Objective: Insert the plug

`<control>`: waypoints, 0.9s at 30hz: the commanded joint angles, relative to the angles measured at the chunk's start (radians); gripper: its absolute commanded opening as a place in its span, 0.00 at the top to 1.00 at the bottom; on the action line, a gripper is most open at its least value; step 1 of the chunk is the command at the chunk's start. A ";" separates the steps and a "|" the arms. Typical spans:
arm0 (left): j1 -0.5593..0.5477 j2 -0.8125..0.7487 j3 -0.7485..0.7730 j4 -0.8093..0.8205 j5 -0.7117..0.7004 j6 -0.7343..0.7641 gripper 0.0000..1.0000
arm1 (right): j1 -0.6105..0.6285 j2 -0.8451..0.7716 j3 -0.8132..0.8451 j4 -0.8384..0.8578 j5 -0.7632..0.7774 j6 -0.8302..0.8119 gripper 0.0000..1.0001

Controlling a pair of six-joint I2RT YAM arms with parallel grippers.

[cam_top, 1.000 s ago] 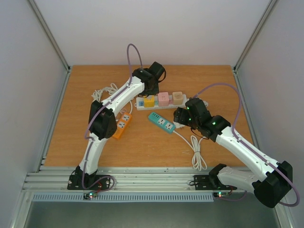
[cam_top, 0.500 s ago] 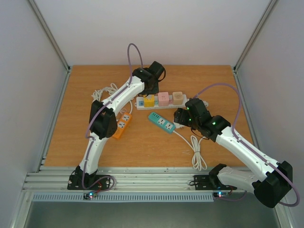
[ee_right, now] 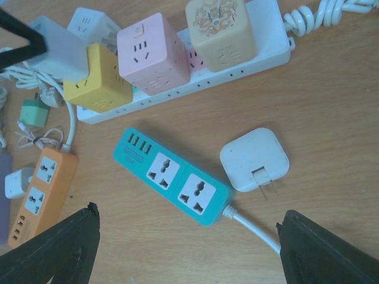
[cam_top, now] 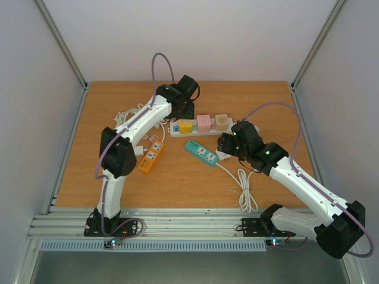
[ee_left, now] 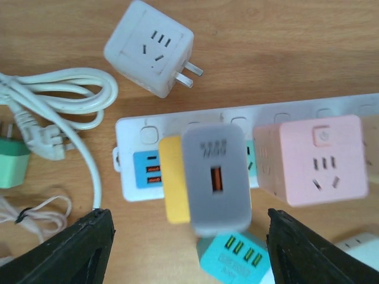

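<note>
Left claw [ee_left: 188,218] was released, fingers [ee_left: 89,242] spread wide, nothing gripped. It hung straight above a grey USB charger [ee_left: 214,177]. The charger sat on top of the yellow cube socket [ee_left: 172,186], between the two fingers and touching neither. Could not tell if its prongs were fully seated. The yellow cube was plugged into the white power strip [ee_left: 133,127], with a pink cube socket [ee_left: 311,157] next along and a beige cube socket [ee_right: 220,26] after that. A loose white cube adapter [ee_left: 149,47] lay on the counter [ee_right: 331,118] just behind the strip, prongs out.

Right claw [ee_right: 189,213] was also released and empty, hovering over the teal power strip [ee_right: 172,176]. A flat white two-prong plug [ee_right: 253,158] lay on the counter just beside the teal strip's cable end, prongs toward the claw, inside the finger span but not touched. An orange power strip [ee_right: 41,192] lay well off to the left.
</note>
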 commanded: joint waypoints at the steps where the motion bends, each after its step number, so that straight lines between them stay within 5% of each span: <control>1: 0.003 -0.172 -0.118 0.111 -0.004 0.040 0.27 | 0.000 0.016 0.057 -0.030 0.038 -0.036 0.17; 17: 0.016 -0.877 -1.031 0.531 0.025 0.034 0.24 | 0.098 0.210 0.190 -0.057 -0.019 -0.151 0.17; 27: 0.250 -0.971 -1.341 0.636 0.122 -0.135 0.41 | 0.265 0.393 0.275 -0.036 -0.009 -0.144 0.20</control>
